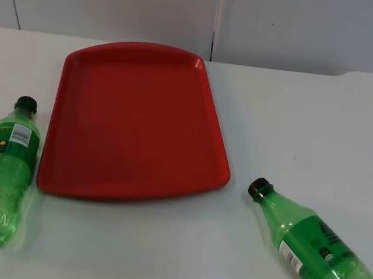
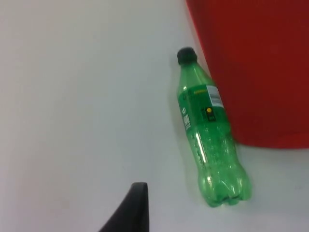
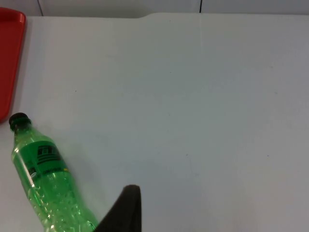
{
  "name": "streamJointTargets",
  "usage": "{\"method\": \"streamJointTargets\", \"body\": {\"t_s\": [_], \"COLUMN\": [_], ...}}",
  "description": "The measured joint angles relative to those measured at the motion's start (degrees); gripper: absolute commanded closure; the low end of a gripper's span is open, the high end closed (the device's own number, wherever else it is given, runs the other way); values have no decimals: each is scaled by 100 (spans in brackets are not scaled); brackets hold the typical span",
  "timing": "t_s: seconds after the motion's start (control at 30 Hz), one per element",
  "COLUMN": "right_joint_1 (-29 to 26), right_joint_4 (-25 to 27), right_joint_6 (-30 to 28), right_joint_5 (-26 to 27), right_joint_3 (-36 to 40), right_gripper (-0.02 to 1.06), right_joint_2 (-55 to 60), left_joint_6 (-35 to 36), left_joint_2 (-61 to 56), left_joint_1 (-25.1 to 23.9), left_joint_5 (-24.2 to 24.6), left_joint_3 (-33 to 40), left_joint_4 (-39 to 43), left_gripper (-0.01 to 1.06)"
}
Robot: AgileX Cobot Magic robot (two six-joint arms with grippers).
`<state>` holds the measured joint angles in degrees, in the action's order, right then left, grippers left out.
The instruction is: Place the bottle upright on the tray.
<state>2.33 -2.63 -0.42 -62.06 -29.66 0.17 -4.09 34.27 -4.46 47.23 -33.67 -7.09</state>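
A red tray (image 1: 141, 124) lay flat on the white table (image 1: 297, 126), left of centre in the top view, its far edge close to the grey partition wall (image 1: 309, 29). 2 green bottles with black caps lay on their sides, neither on the tray. The left bottle (image 1: 2, 171) sat at the lower left of the top view, just beside the tray's left rim, with its cap (image 1: 26, 103) pointing toward the wall. The left wrist view showed this same bottle (image 2: 207, 130) alongside the tray's edge (image 2: 251, 72), whether touching or not could not be told.

The right bottle (image 1: 319, 254) lay at the lower right of the top view, apart from the tray, angled with its cap (image 1: 259, 188) toward the tray's near right corner. The right wrist view showed it (image 3: 46, 181) with the tray's corner (image 3: 10, 58) near its cap.

A black fingertip of the left gripper (image 2: 130, 210) stood over bare table, away from the left bottle. A fingertip of the right gripper (image 3: 123, 210) stood near the right bottle's base. Whether either gripper was released or clenched could not be told; neither grasped anything visible.
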Motion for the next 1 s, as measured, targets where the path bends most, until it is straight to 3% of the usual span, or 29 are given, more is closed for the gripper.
{"method": "streamJointTargets", "body": {"t_s": [0.23,0.7,1.0], "right_joint_1": [0,0,0], "right_joint_4": [0,0,0], "right_joint_6": [0,0,0], "right_joint_5": [0,0,0], "right_joint_3": [0,0,0], "right_gripper": [-1,-1,-1], "right_joint_2": [0,0,0], "left_joint_6": [-13,-264,-786], "left_joint_2": [1355,3978,5459], "left_joint_1": [0,0,0], "left_joint_5": [-588,-718,-733], "left_joint_3": [-99,-1576,-2270], "left_joint_4": [-84,-130,-778], "left_gripper": [0,0,0]}}
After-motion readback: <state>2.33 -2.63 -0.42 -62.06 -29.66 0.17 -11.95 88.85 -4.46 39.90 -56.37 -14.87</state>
